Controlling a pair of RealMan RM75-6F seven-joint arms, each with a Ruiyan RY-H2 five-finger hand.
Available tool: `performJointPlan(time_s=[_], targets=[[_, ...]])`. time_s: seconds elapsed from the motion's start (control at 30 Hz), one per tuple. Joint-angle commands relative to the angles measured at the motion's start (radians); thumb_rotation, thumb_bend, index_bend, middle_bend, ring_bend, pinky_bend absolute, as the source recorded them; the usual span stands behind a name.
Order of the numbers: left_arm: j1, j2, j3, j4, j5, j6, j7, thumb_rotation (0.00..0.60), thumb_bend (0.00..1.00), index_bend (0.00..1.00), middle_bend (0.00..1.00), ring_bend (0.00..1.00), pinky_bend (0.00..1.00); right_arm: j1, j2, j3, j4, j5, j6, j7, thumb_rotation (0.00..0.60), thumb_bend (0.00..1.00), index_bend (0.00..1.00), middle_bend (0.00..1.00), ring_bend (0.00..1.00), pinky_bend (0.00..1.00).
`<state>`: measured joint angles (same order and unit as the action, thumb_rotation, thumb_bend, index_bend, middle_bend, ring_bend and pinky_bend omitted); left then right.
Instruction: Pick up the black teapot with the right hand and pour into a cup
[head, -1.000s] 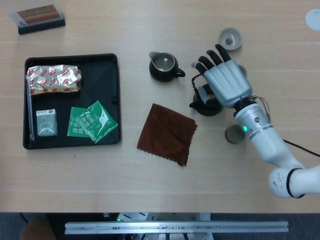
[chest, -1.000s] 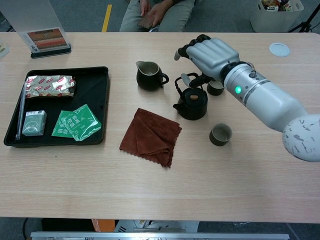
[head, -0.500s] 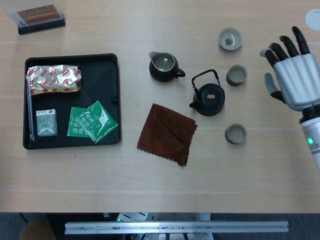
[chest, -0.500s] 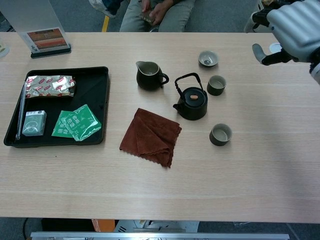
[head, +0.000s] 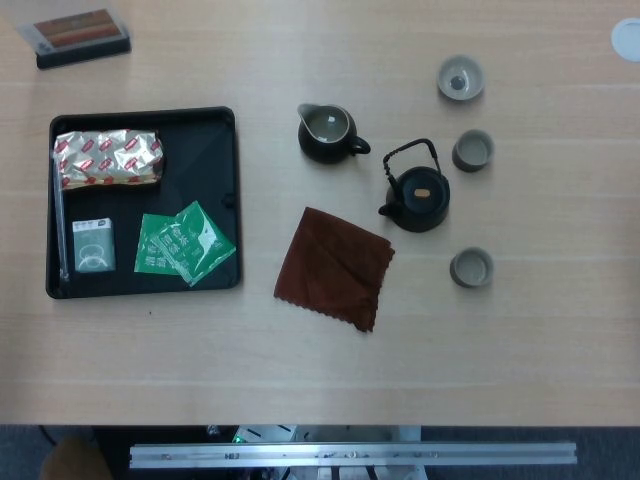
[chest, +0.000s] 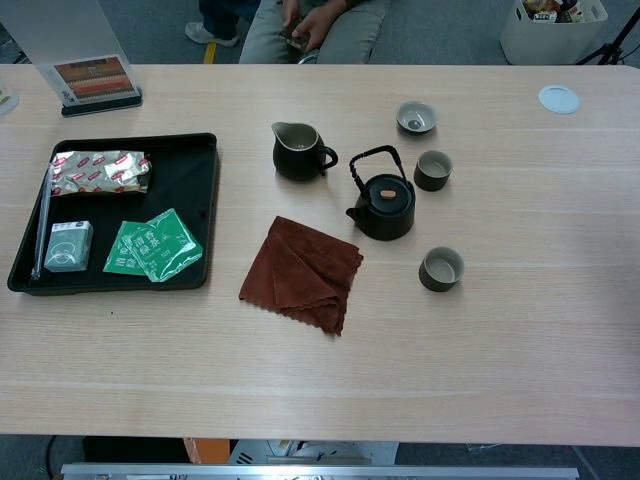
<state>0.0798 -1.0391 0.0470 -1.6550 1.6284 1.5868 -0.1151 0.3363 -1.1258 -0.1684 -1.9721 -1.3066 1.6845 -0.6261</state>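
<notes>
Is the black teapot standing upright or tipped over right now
Upright. The black teapot sits flat on the table, lid on top, handle arched above it, and no hand touches it.

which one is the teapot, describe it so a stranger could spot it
Right of the black tray and the brown cloth, three small cups stand in a loose column. The black teapot sits just left of them: the only lidded pot, with an arched handle.

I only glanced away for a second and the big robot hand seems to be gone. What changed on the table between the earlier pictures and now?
The right hand, which hovered over the black teapot a second ago, drew back to the right and is now out of both views. It took nothing along. The teapot stands where it was, lid on, with the three cups around it. The pitcher, brown cloth and black tray have not shifted.
</notes>
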Motion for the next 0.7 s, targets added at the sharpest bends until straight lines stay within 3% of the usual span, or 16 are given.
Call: performJointPlan(time_s=[0.03, 0.3, 0.7], targets=[[-0.001, 0.002, 0.006, -0.007, 0.013, 0.006, 0.004, 0.600, 0.22, 0.00, 0.00, 0.00, 0.00, -0.076, 0.021, -0.036, 0.020, -0.059, 0.046, 0.043, 0.491, 0.48, 0.31, 0.33, 0.17, 0.04], [-0.004, 0.002, 0.017, -0.021, 0.034, 0.009, 0.014, 0.600, 0.22, 0.00, 0.00, 0.00, 0.00, -0.175, 0.039, -0.051, 0.042, -0.119, 0.085, 0.096, 0.491, 0.47, 0.31, 0.33, 0.17, 0.04], [-0.001, -0.001, 0.022, -0.022, 0.030, 0.018, 0.018, 0.600, 0.22, 0.00, 0.00, 0.00, 0.00, -0.247, 0.034, 0.000, 0.078, -0.140, 0.049, 0.145, 0.490, 0.47, 0.31, 0.33, 0.17, 0.04]])
